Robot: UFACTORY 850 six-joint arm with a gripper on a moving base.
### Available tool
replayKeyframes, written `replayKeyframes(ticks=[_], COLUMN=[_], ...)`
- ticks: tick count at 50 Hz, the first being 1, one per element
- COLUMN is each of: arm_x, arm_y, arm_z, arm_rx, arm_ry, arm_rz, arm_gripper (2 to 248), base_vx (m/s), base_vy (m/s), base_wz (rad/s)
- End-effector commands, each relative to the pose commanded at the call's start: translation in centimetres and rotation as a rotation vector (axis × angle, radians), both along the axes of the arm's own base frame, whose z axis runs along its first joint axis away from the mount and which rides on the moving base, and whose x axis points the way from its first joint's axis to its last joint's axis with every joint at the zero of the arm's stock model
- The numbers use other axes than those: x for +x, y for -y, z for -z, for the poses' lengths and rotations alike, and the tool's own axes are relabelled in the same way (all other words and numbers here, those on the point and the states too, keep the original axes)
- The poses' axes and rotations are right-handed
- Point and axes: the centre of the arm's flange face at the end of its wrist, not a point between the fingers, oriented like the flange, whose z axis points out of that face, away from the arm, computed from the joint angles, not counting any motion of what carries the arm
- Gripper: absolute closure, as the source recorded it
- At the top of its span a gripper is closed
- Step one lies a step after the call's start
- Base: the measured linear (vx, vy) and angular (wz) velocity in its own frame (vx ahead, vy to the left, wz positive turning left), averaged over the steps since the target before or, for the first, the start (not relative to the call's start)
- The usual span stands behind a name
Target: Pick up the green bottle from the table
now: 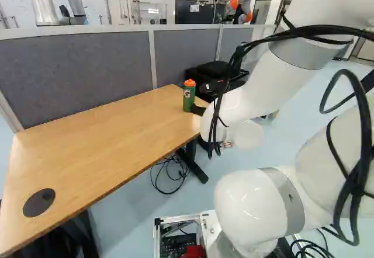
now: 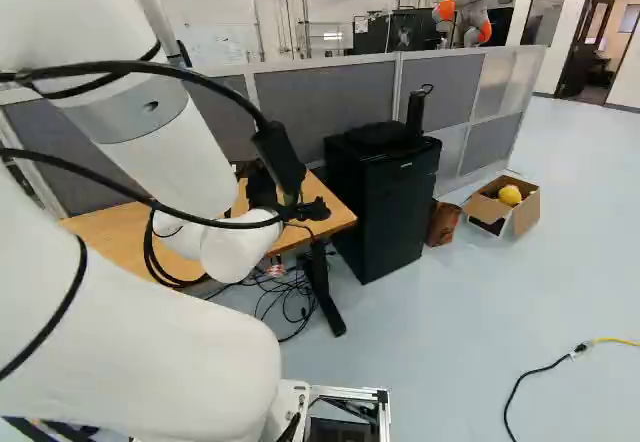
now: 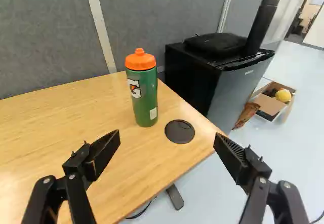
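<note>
The gripper (image 1: 198,110) shows only in part in the left base view, as a dark piece beside the arm's white wrist, close to the green bottle (image 1: 189,96). In the wrist view the gripper (image 3: 167,138) is open, its two fingers wide apart with nothing held. The green bottle (image 3: 145,95) with its orange lid stands upright on the wooden table (image 3: 66,112), ahead of the fingers and nearer the line of the left-hand one. No finger touches it. The arm hides the bottle in the right base view.
A black cable-hole cover (image 3: 179,131) lies beside the bottle. Grey partitions (image 1: 76,71) run behind the table. A black fridge (image 2: 380,202) stands beyond the table's end, a cardboard box (image 2: 505,205) past it. Cables (image 1: 169,173) lie under the table. Another robot (image 2: 466,12) stands beyond the partitions.
</note>
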Motion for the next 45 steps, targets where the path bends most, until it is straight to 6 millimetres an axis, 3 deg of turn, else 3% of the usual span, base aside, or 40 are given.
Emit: replayKeyframes(ticks=[11, 17, 45], arm_x=[0.0, 1.2, 2.7], arm_y=[0.0, 0.0, 0.0], arm_z=[0.0, -0.2, -0.3], arm_rx=[0.0, 0.0, 0.0], arm_ry=[0.0, -0.005, -0.011], arm_rz=[0.0, 0.0, 0.0], arm_gripper=[3, 3, 3], base_vx=[0.103, 0.059, 0.001], base_vy=[0.028, 0.008, 0.0], base_wz=[0.137, 0.034, 0.001])
